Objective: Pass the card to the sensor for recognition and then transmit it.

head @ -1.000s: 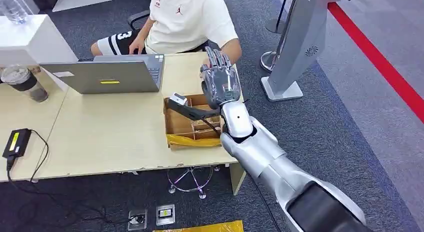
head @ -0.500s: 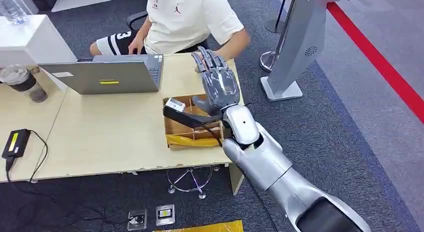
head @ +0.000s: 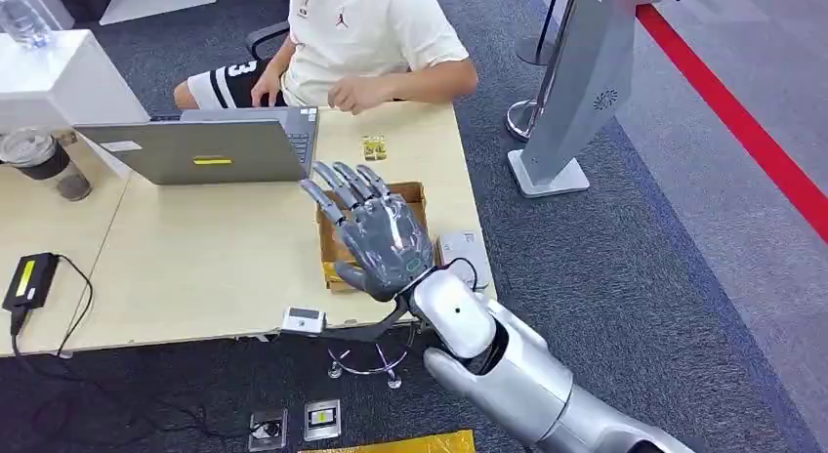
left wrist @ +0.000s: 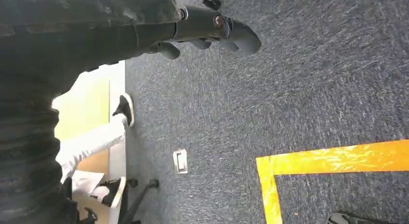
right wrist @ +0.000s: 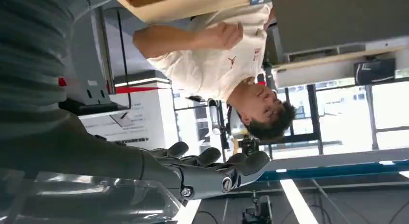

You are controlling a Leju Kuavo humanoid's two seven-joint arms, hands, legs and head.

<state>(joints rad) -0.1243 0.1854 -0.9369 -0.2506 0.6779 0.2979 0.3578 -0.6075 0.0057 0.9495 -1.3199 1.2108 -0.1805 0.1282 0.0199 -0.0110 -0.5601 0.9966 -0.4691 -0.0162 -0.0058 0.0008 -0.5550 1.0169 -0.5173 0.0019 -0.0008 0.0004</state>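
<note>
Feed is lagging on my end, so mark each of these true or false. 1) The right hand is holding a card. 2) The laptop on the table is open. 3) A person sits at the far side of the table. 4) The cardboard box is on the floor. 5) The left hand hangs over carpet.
1) False. The right hand has its fingers spread and holds nothing.
2) True. The laptop is open, its lid back facing the robot.
3) True. The person sits there, one hand on the table.
4) False. The cardboard box stands on the table.
5) True. The left hand hangs above blue carpet.
</note>
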